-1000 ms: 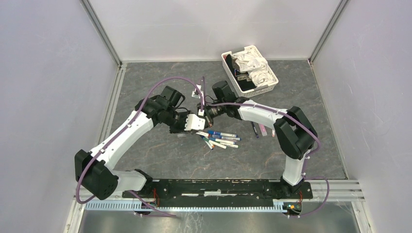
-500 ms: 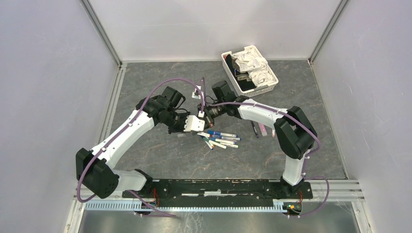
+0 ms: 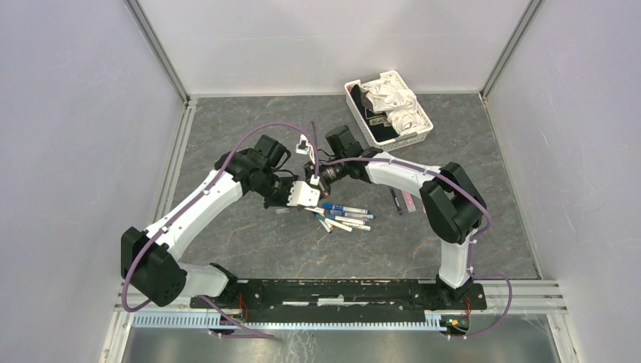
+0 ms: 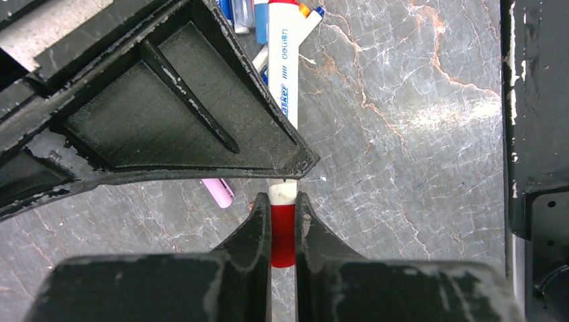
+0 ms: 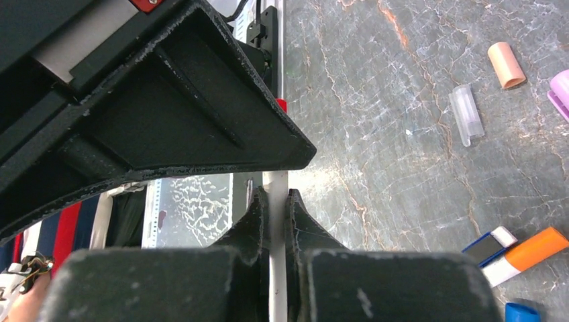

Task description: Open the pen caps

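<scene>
– Grey marbled tabletop (image 3: pixel 249 242) between pale walls, with a white basket (image 3: pixel 352 97) of cloth at the back. What do we see in the middle?
– We see a pile of pens (image 3: pixel 344 215) fanned on the stone, and 3 more pens (image 3: pixel 397 202) lying apart to its right.
– And the claws?
– Our left gripper (image 4: pixel 282 208) pinches the red cap (image 4: pixel 282 238) of 1 white pen (image 4: pixel 280 100), with a finger pressed on each side. The cap sits against the barrel, not pulled off, and the pen's far end points at the pile.
– The other one?
– Our right gripper (image 5: pixel 275 201) is clamped tight on a slim white barrel (image 5: pixel 275 181), likely the same pen, though that view is cramped.
– Anything loose?
– Beyond the right gripper we count 3 loose caps: a peach cap (image 5: pixel 506 65), a clear cap (image 5: pixel 466 114) and a pink cap, lying near each other on the stone.
</scene>
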